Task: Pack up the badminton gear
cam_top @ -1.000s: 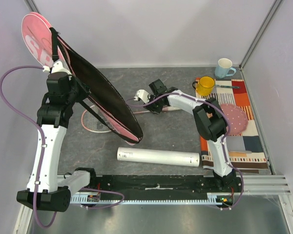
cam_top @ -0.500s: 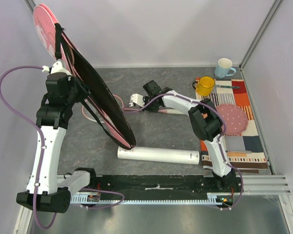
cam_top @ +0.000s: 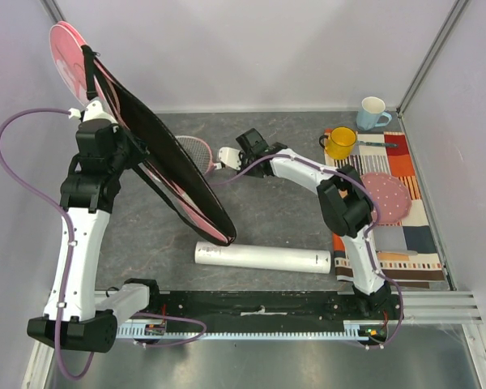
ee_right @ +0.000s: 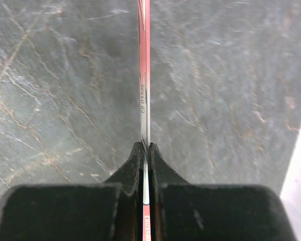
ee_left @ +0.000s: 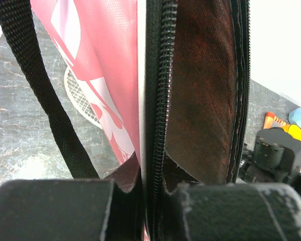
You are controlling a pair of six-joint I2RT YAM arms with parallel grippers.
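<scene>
Racket bag: raised and tilted at 9 o'clock of the table, dark inside showing.
Left gripper: fingers clamped on the bag's zipper edge.
Racket: head just beside the bag, on its 3 o'clock side.
Right gripper: fingers pinching the racket shaft.
Tube: lying flat at 6 o'clock.

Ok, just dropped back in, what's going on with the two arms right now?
The left gripper is clamped on the zip edge of the pink racket bag, holding it up off the table, mouth open. The right gripper is shut on the thin shaft of a pink racket, its head up against the bag's open side. The long white tube lies on the table, not packed.
</scene>
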